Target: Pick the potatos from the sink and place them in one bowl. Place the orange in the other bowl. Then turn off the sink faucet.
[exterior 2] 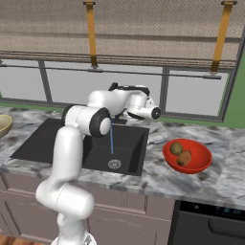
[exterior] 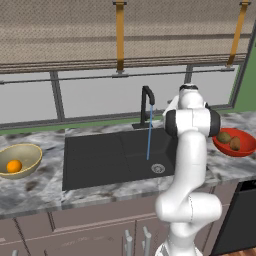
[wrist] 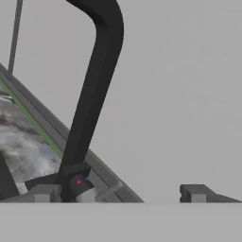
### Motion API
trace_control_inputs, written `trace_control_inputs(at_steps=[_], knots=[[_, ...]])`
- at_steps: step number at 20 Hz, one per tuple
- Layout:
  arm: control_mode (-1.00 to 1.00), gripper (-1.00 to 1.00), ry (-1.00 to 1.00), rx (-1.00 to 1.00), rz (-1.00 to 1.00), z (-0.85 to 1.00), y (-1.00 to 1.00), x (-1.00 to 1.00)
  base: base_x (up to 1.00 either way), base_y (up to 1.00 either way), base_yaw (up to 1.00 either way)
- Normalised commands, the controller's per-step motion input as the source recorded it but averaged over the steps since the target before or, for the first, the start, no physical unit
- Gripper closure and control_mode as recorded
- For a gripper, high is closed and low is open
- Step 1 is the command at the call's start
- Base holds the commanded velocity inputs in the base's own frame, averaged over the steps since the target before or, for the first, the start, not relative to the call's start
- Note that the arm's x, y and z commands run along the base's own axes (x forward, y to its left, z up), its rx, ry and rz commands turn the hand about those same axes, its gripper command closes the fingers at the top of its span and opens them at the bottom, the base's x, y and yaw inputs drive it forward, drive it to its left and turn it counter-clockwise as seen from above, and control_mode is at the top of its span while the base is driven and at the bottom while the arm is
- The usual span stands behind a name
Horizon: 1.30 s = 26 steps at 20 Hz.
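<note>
Water runs from the tall black sink faucet (exterior: 146,106) in a thin blue stream (exterior: 149,137) into the black sink (exterior: 100,160). In the hand view the faucet stalk (wrist: 94,94) rises from its base (wrist: 75,182), which lies just beside the left fingertip (wrist: 45,193). My gripper (wrist: 118,194) is open with nothing between its fingers. The glossy red bowl (exterior: 241,151) on the right counter holds both potatos (exterior: 223,137) (exterior: 235,144), also seen from the other side (exterior 2: 176,148) (exterior 2: 184,158). The orange (exterior: 14,166) lies in the tan-yellow bowl (exterior: 31,152) on the left counter.
A silver drain (exterior: 158,168) sits in the sink floor. Grey marbled counter (exterior: 40,187) surrounds the basin. A window sill and frame (exterior: 100,117) run close behind the faucet. A dark appliance (exterior 2: 210,225) stands under the counter at right. My white arm (exterior 2: 67,158) crosses over the sink (exterior 2: 129,143).
</note>
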Motion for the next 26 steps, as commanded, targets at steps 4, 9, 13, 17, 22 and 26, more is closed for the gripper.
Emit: trace_control_inputs(at_steps=[4, 9, 13, 17, 22, 26], knots=[[-1.00, -1.00, 0.00, 0.04, 0.00, 0.00, 0.00, 0.00, 0.00, 0.00, 0.00], [-1.00, -1.00, 0.03, 0.02, 0.00, 0.01, 0.09, -0.03, 0.00, 0.00, 0.00], [-1.00, -1.00, 0.05, 0.00, 0.00, 0.01, 0.16, -0.09, 0.00, 0.00, 0.00], [-1.00, -1.00, 0.04, 0.00, 0.00, 0.01, 0.18, -0.06, 0.00, 0.00, 0.00], [-1.00, -1.00, 0.02, 0.00, 0.00, 0.00, 0.03, 0.00, 0.00, 0.00, 0.00], [-1.00, -1.00, 0.00, 0.00, 0.00, -0.06, 0.00, 0.00, 0.00, 0.00, 0.00]])
